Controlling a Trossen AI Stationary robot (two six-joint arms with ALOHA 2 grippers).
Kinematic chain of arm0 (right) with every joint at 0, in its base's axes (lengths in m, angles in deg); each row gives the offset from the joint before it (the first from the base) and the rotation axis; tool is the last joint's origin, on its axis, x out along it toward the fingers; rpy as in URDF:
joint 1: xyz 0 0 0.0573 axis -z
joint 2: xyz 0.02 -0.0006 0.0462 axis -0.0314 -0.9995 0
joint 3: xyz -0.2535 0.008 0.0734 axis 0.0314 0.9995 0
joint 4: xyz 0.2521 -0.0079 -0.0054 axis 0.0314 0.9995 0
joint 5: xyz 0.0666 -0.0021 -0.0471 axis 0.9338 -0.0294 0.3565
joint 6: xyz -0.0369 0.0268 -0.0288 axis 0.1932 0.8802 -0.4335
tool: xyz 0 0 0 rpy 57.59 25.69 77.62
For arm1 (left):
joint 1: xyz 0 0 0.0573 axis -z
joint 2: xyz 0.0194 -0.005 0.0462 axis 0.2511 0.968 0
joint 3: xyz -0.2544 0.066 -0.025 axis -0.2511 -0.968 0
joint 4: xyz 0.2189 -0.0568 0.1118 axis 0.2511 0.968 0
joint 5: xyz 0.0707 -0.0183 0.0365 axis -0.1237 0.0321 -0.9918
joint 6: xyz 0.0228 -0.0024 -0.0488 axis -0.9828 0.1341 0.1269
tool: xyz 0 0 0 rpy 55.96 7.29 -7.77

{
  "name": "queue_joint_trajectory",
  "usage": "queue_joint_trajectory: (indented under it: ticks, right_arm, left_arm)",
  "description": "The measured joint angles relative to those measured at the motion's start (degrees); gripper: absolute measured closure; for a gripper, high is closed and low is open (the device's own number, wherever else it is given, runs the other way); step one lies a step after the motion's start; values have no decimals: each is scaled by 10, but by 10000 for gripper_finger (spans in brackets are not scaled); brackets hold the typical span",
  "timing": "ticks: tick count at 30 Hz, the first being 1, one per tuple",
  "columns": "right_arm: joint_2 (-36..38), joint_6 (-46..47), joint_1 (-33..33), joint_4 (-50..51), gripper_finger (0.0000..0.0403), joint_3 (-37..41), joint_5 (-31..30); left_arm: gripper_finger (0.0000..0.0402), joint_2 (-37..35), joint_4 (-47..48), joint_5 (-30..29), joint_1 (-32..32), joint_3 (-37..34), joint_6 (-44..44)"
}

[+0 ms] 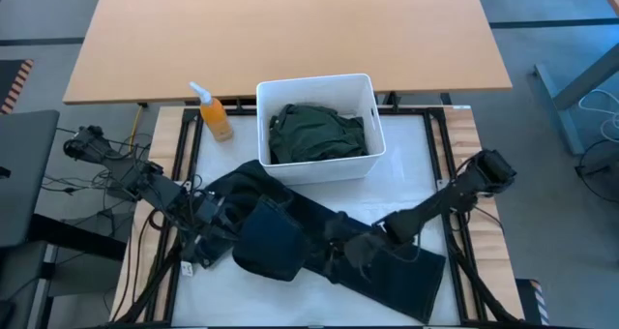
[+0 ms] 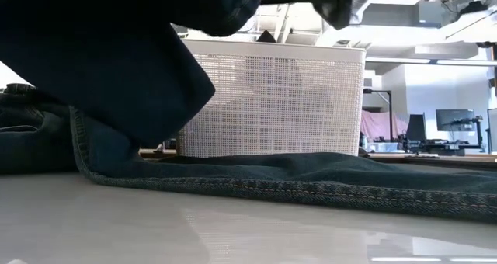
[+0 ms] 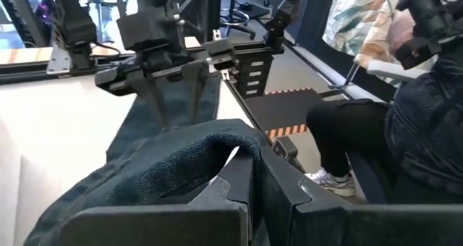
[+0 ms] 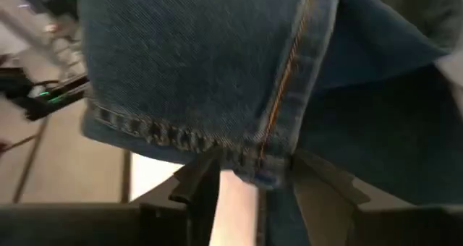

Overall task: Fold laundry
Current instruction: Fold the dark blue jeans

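Long dark denim trousers (image 1: 387,271) lie across the white table top, from the left to the near right. My left gripper (image 1: 215,216) is at their left end, shut on a raised bunch of the denim (image 3: 181,159). In the low view that bunch (image 2: 116,62) hangs at the upper left, above the leg lying flat (image 2: 311,178). My right gripper (image 1: 343,247) stands open over the middle of the trousers, fingers slanting down. A stitched hem (image 4: 181,134) hangs right in front of its fingertips (image 4: 255,170). My left gripper holds a fold of the denim (image 3: 224,155), which drapes over its shut fingers (image 3: 253,195) and hides the place of contact. The held part is lifted off the table while the rest of the trousers lies flat. My right gripper's fingers stand either side of the hem's corner (image 4: 271,166); whether they touch it I cannot tell.
A white bin (image 1: 319,169) with a dark green garment (image 1: 317,134) in it stands just beyond the trousers. An orange spray bottle (image 1: 215,116) is to its left. A wooden table (image 1: 290,39) lies farther back. A seated person (image 3: 405,130) shows beyond the table's edge.
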Motion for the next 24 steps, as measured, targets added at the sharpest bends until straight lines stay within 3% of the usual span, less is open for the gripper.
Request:
queue_joint_trajectory:
  ticks: [5,14,20,24]
  right_arm:
    - [-7,10,16,-32,175,5,20]
    - [-62,45,17,-428,176,120,125]
    - [-49,37,-24,-423,252,121,164]
    - [15,24,-58,-339,321,121,170]
  left_arm:
    - [401,2,2,-1,16,0,2]
    - [401,35,-6,-22,42,0,-18]
    - [401,94,-39,-78,36,0,-41]
    - [401,151,-145,-81,11,0,-105]
